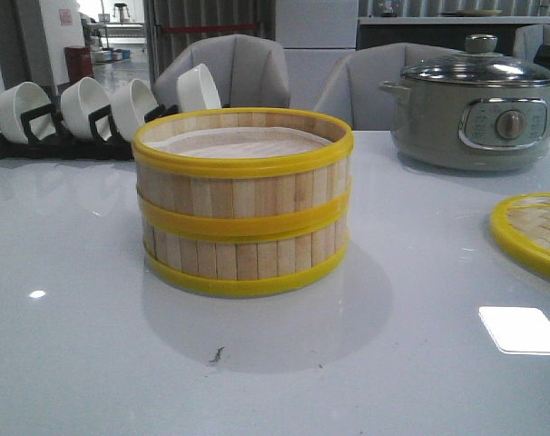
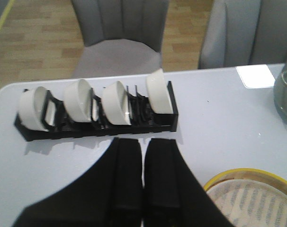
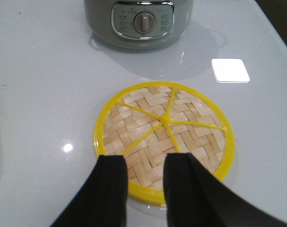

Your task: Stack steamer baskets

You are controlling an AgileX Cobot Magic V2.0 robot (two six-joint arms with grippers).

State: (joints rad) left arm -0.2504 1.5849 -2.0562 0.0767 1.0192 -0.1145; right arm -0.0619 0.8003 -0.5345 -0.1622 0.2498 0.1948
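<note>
Front view, near to far: the counter (image 1: 93,363) is showing a small dark speck (image 1: 218,354) nearest the camera, and right behind it the two steamer baskets are sitting stacked mid-counter, upper basket (image 1: 243,168) resting squarely on the lower basket (image 1: 243,259), yellow bands meeting at the seam, pale liner (image 1: 243,143) showing inside the top one. The woven lid (image 1: 534,234) is lying flat at the right edge of the counter, well apart from the stack and partly cut off by the frame. Further back, the black rack (image 1: 21,145) is holding four white bowls (image 1: 86,107) on edge at the left rear, and the grey electric pot (image 1: 475,111) with its glass lid is standing at the right rear; grey chairs (image 1: 228,71) are sitting behind the counter. No arm is showing in the front view. Left tool (image 2: 143,177) is hanging over the counter between the rack and the stack's rim, fingers nearly touching, narrow gap, gripping nothing. Right tool (image 3: 146,182) is hovering over the near rim of the lid, fingers parted moderately wide, empty, with the pot beyond it.
</note>
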